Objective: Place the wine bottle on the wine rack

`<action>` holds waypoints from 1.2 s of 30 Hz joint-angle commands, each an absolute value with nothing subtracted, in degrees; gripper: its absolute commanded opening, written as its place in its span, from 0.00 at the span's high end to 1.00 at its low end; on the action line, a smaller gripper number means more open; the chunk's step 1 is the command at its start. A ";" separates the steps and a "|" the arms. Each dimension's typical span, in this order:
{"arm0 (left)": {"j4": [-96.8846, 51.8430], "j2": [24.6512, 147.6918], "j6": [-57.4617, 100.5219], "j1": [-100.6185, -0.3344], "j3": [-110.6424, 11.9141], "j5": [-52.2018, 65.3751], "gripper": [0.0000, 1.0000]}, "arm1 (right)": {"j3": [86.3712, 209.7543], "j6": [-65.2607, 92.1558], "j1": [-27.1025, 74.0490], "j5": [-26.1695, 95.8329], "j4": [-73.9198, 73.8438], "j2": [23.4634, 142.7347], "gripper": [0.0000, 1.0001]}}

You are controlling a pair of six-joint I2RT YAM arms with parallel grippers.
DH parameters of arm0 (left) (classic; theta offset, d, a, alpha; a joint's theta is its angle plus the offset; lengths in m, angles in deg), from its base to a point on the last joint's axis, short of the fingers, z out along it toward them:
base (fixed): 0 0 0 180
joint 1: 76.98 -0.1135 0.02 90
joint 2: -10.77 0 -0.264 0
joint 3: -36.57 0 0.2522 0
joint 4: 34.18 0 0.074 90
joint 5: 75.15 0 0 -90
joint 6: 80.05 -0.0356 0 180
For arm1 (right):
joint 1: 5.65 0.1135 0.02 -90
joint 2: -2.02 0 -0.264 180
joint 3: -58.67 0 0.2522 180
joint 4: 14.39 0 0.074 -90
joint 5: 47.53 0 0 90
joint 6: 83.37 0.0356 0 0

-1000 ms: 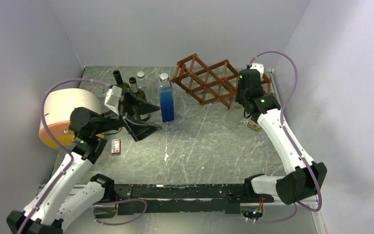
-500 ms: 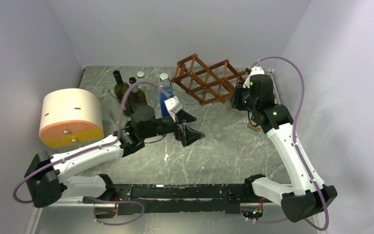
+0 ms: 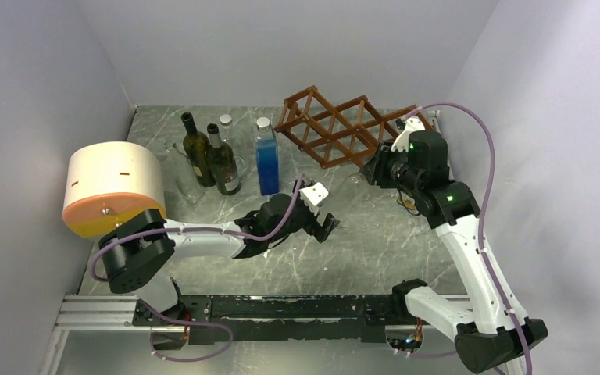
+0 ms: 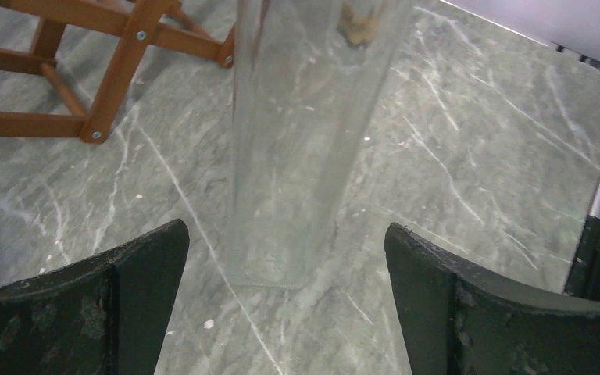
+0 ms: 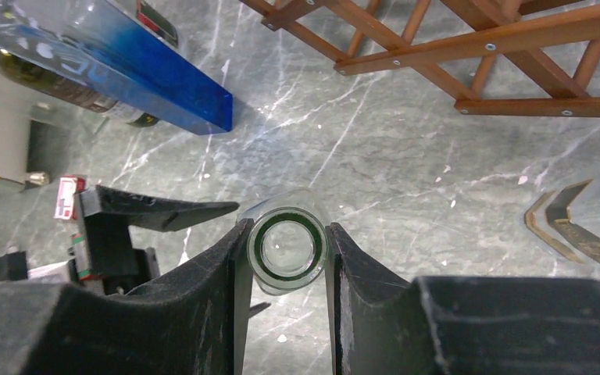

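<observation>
Right claw (image 5: 286, 234) is clamped on the mouth of the clear wine bottle (image 4: 305, 117), which is held tilted in the air just in front of the wine rack (image 3: 332, 129). Left claw (image 4: 285, 230) is wide open, jaws either side of the bottle's base with clear gaps, touching nothing. Top grip looks done but the bottle isn't racked. Left to do: lay the bottle flat, slide it into a diamond opening, release.

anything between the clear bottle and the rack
Nothing visible. The bottle, held at the neck by the right hand, hangs in the air in front of the rack, with only table showing between them.
</observation>
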State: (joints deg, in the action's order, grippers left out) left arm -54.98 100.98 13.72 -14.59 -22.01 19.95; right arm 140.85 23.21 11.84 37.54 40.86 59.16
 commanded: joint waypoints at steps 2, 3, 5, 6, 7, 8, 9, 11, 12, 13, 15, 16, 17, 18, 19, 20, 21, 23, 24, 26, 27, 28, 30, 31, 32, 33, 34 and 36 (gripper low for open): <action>-60.46 101.18 11.91 -14.43 -24.42 23.63 0.00 | 142.82 27.56 12.18 33.38 35.07 56.27 1.00; -60.68 101.26 11.07 -14.41 -24.46 23.39 0.00 | 142.94 28.03 12.13 32.66 34.41 55.84 1.00; -60.86 101.36 10.53 -14.46 -24.73 24.47 0.00 | 143.35 28.41 12.18 31.50 33.62 55.41 1.00; -61.10 101.41 10.53 -14.47 -24.73 25.60 0.00 | 143.73 28.43 12.19 31.10 33.66 55.36 1.00; -61.71 101.33 10.89 -14.48 -24.49 26.33 0.00 | 144.18 28.39 12.13 30.89 33.83 55.37 1.00; -62.92 101.22 11.14 -14.67 -23.91 26.54 0.00 | 144.68 28.25 12.17 30.63 34.26 55.49 1.00; -64.58 101.01 11.41 -14.85 -23.26 26.27 0.00 | 145.02 28.18 12.11 30.20 34.52 55.58 1.00; -67.00 100.70 11.62 -15.36 -22.12 24.44 0.00 | 145.23 28.17 12.15 28.93 34.49 55.49 1.00; -67.59 100.81 11.29 -15.52 -21.92 23.78 0.00 | 145.21 28.32 12.16 28.12 34.16 55.32 1.00; -67.48 100.94 11.00 -15.62 -22.05 23.60 0.01 | 145.20 28.52 12.16 27.87 34.09 55.19 1.00; -67.02 101.00 10.34 -15.77 -22.42 22.21 0.03 | 145.16 28.72 12.12 27.15 33.91 54.79 1.00; -67.07 101.03 9.67 -15.80 -22.41 21.28 0.04 | 145.12 28.85 12.10 26.51 33.84 54.64 1.00; -67.32 100.91 8.97 -15.80 -22.31 20.98 0.05 | 145.16 29.01 12.12 26.05 33.80 54.56 1.00; -67.53 100.87 8.42 -15.79 -22.25 21.33 0.05 | 145.20 29.11 12.13 25.56 33.70 54.49 1.00; -67.73 100.81 7.67 -15.80 -22.20 21.68 0.08 | 145.25 29.26 12.10 25.14 33.75 54.39 1.00; -67.91 100.66 6.94 -15.80 -22.09 22.04 0.11 | 145.33 29.31 12.10 24.91 33.80 54.28 1.00; -68.16 100.57 6.10 -15.80 -21.92 22.39 0.15 | 145.42 29.38 12.10 24.69 33.81 54.22 1.00; -68.58 100.50 4.63 -15.80 -21.54 22.80 0.23 | 145.63 29.19 12.12 24.65 34.20 54.16 1.00; -68.75 100.48 3.86 -15.80 -21.44 22.73 0.28 | 145.72 29.11 12.14 24.52 34.50 54.15 1.00; -68.56 100.43 2.14 -15.81 -21.49 21.91 0.41 | 145.88 28.96 12.11 23.87 35.17 54.20 1.00; -68.35 100.35 0.95 -15.80 -21.50 21.16 0.52 | 145.88 28.91 12.11 23.82 35.52 54.19 1.00; -67.77 100.07 -0.49 -15.80 -21.68 19.69 0.68 | 145.95 28.92 12.11 23.84 36.36 54.21 0.95; -65.56 99.61 -4.78 -15.78 -22.60 18.56 0.93 | 146.23 28.15 12.12 23.49 38.49 54.44 0.53; -64.80 99.26 -6.57 -15.80 -23.05 18.71 0.93 | 146.13 27.51 12.11 23.23 39.63 54.48 0.36; -64.76 98.92 -8.77 -15.83 -23.36 19.18 0.93 | 146.04 26.85 12.15 23.24 40.72 54.50 0.28; -65.17 98.47 -11.14 -15.88 -23.31 19.39 0.93 | 146.11 26.43 12.14 23.72 41.88 54.72 0.23; -65.95 97.98 -14.09 -15.89 -23.07 19.36 0.93 | 146.64 25.68 12.18 24.66 43.47 55.05 0.20; -67.41 97.14 -20.91 -16.08 -22.32 18.33 0.93 | 148.68 23.98 12.14 27.43 46.81 56.08 0.18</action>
State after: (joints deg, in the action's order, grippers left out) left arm -62.11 101.11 -7.55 -15.77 -21.97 20.89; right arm 145.07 26.91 11.84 25.30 41.36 55.45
